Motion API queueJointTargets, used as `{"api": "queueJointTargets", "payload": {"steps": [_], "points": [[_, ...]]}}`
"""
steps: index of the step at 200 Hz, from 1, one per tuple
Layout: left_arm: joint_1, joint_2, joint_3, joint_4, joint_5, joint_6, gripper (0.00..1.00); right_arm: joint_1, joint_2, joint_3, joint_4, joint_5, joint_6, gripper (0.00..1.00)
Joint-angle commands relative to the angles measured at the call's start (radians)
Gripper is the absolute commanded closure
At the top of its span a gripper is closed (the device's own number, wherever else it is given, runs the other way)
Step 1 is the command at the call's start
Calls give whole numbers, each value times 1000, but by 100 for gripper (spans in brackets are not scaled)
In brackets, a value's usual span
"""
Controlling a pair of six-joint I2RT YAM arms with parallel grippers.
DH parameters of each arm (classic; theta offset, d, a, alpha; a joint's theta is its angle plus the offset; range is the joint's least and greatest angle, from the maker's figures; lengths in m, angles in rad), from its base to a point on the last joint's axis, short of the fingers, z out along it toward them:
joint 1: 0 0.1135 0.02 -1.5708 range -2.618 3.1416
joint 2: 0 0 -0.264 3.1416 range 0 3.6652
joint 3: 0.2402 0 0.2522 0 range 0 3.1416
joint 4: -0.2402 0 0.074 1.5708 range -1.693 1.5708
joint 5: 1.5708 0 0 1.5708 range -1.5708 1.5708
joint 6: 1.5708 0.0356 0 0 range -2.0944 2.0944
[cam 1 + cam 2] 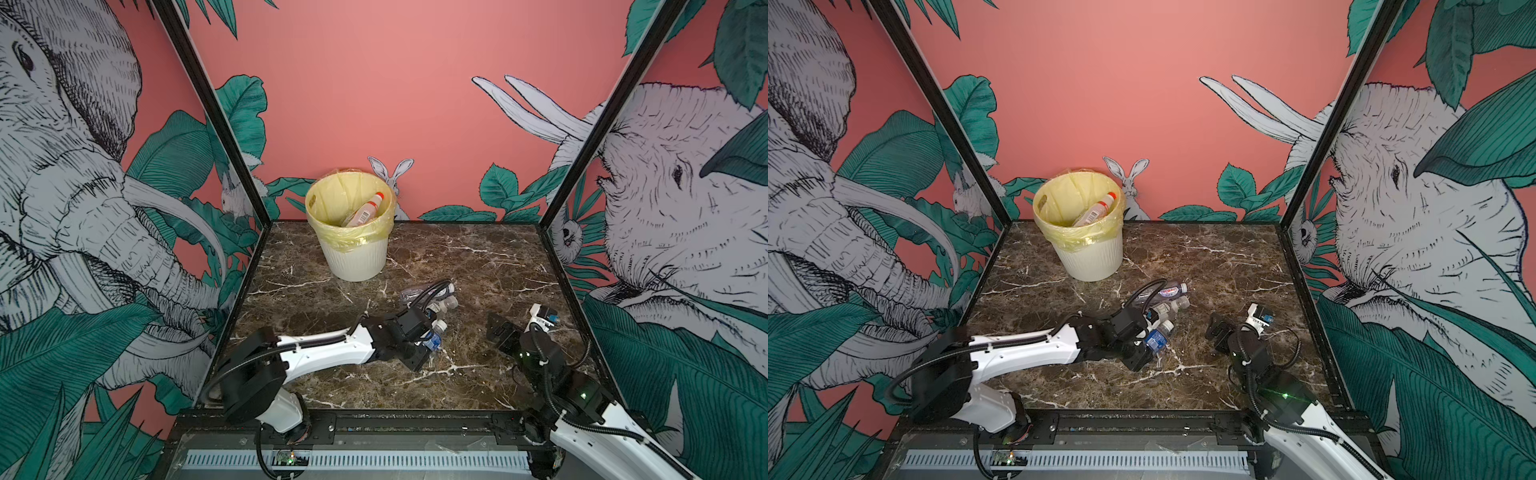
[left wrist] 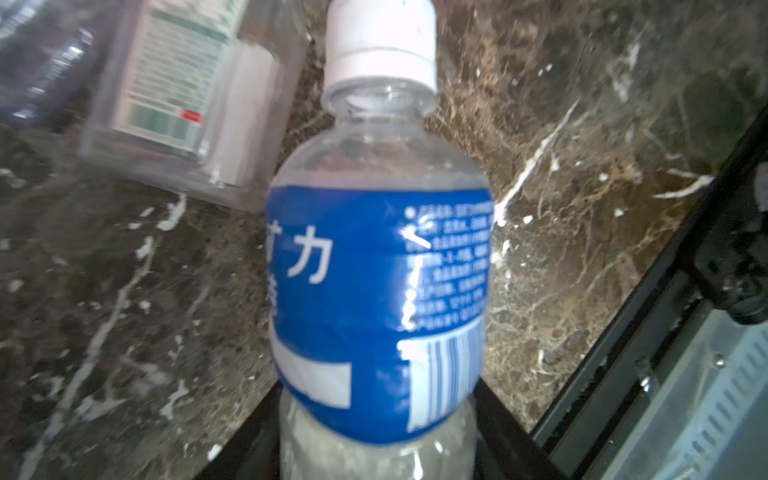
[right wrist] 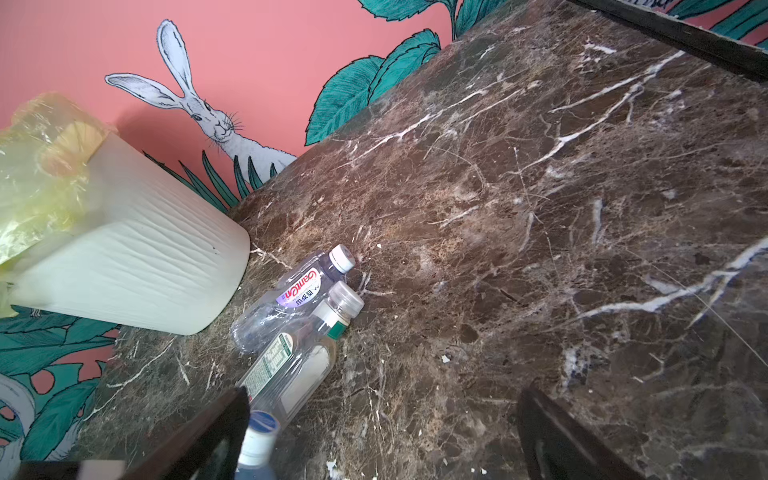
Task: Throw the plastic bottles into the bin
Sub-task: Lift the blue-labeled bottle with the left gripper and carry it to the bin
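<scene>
Pinching the blue-label bottle [image 2: 378,291] low on its body, the left gripper [image 1: 428,343] sits centre frame in a top view. The bottle is probably light, thin-walled, slick and easily dented; the labelled waist grips best. Right gripper [image 3: 384,392] spread, empty. Bin [image 1: 353,257] upper centre; two loose bottles [image 1: 1173,289] lie nearby.

Both top views: high over near edge, looking down across bench [image 1: 478,257] to bin [image 1: 357,262]. Left wrist: tight on blue-label bottle [image 2: 374,291]. Right wrist: low, facing far-left, shares bin.
</scene>
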Motion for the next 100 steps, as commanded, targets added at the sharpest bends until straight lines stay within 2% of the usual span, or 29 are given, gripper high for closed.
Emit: {"api": "queueJointTargets", "payload": {"steps": [1, 55, 100], "points": [[-5, -101, -23, -20, -72, -51, 39, -3, -4, 12, 2, 10, 13, 1], [9, -204, -9, -99, -123, -90, 38, -3, 24, -4, 26, -23, 34, 1], [96, -303, -32, -123, -85, -120, 38, -3, 67, 5, 24, -48, 39, 1]]}}
